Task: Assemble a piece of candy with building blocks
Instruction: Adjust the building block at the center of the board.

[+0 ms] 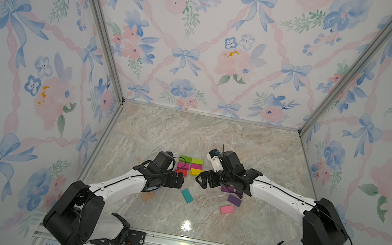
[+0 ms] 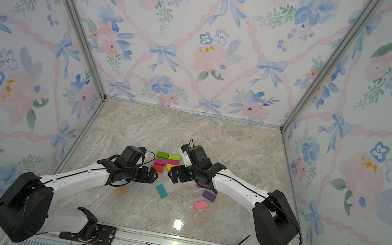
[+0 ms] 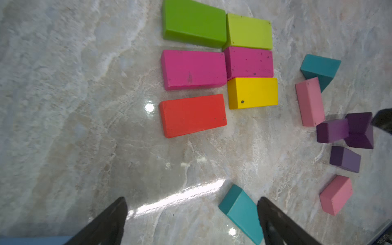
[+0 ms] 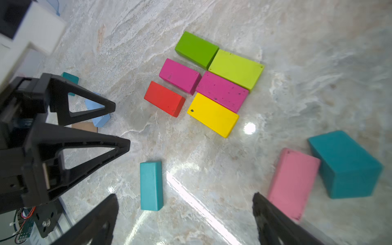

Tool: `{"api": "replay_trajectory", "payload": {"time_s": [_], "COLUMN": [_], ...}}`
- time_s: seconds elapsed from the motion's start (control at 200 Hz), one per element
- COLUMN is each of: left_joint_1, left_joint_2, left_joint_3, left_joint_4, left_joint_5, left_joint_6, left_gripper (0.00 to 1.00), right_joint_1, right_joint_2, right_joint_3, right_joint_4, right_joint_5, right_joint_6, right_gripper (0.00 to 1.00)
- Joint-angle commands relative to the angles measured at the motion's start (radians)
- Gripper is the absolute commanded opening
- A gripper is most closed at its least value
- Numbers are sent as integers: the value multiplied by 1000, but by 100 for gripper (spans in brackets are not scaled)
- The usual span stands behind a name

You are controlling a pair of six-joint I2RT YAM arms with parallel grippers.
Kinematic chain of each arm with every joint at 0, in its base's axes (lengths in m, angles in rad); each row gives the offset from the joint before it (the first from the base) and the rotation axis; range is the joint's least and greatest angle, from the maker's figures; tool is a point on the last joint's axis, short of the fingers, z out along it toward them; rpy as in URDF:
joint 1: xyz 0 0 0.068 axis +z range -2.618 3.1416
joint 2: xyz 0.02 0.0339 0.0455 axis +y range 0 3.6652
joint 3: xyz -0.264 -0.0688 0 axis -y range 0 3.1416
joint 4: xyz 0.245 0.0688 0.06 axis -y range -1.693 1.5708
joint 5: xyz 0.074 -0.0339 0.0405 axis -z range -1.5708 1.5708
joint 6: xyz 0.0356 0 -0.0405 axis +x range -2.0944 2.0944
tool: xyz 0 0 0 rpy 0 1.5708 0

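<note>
Jaws spread wide and empty, the left gripper (image 1: 181, 180) and right gripper (image 1: 200, 179) face each other just nearer than the grouped building blocks (image 1: 196, 166)

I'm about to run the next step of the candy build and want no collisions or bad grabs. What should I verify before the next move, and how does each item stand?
1. Left hand open and empty: ok.
2. Right hand open and empty: ok.
3. Hands apart from each other: ok.
4. Red block flush against the magenta block: not ok, a gap shows.
5. Teal block by the left hand lying free: ok.
6. Purple blocks clear from above: not ok, the right arm overhangs some.
</note>
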Motion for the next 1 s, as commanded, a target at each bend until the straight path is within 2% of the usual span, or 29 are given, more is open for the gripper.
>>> {"api": "replay_trajectory", "payload": {"time_s": [0.0, 0.345, 0.995], "left_joint_1": [-19, -32, -59], "left_joint_2": [41, 151, 253], "left_joint_3": [10, 54, 119], "left_joint_4": [15, 100, 160], "left_joint_5": [-30, 59, 27], "left_joint_6": [-31, -67, -113], "left_gripper": [98, 97, 97], "right_joint_1": [-54, -70, -93], "right_joint_2": [-42, -26, -29], "right_joint_3": [-63, -77, -77], "right_joint_4": [-70, -36, -37], "right_joint_5": [17, 8, 8], "right_joint_6": [-23, -12, -23], "right_gripper": [99, 99, 99]}}
